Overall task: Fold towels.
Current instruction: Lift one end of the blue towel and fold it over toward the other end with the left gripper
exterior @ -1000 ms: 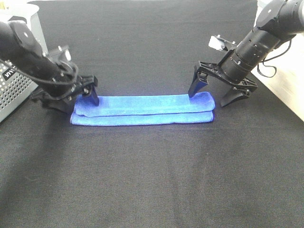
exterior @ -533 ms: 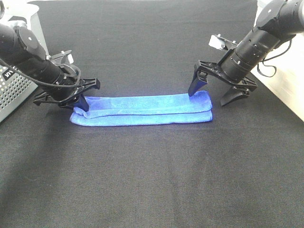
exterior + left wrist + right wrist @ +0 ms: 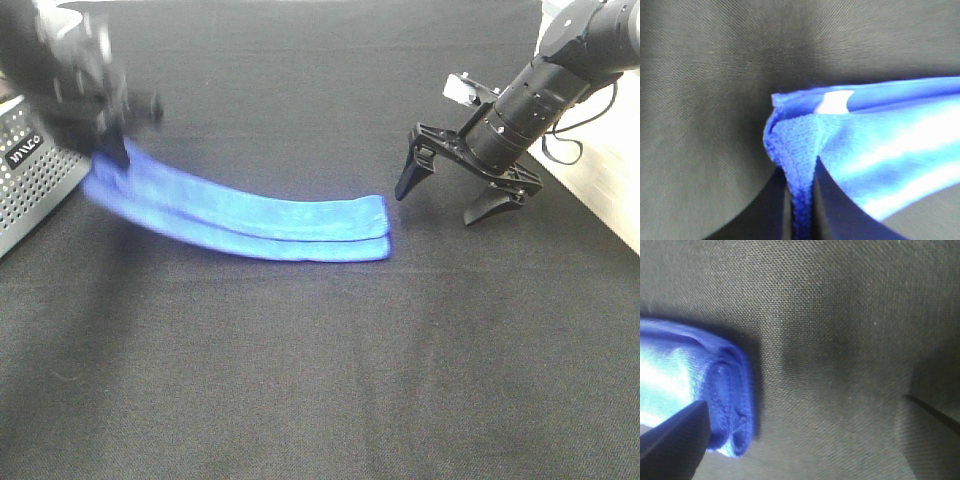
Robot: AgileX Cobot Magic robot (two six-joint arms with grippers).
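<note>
Towel held up by one end
Left black gripper [image 3: 800, 210] pinches one end of the long folded blue terry towel [image 3: 260, 222], held off the black fabric tabletop [image 3: 320, 380] (blurred there). The right black gripper [image 3: 437, 207] gapes empty beside the resting far end. Dragged one-sided, the layers may slip apart.

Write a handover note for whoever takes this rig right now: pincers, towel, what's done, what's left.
Left pincer: shut on the blue towel at its left end, which is held up off the table beside the grey basket. It is motion-blurred in the high view.
Right pincer: open, holding nothing, just past the towel's right end.
Done: towel is folded lengthwise into a long strip.
Left: probably the end-over-end folds, likely by carrying the held end across to the right end.
</note>
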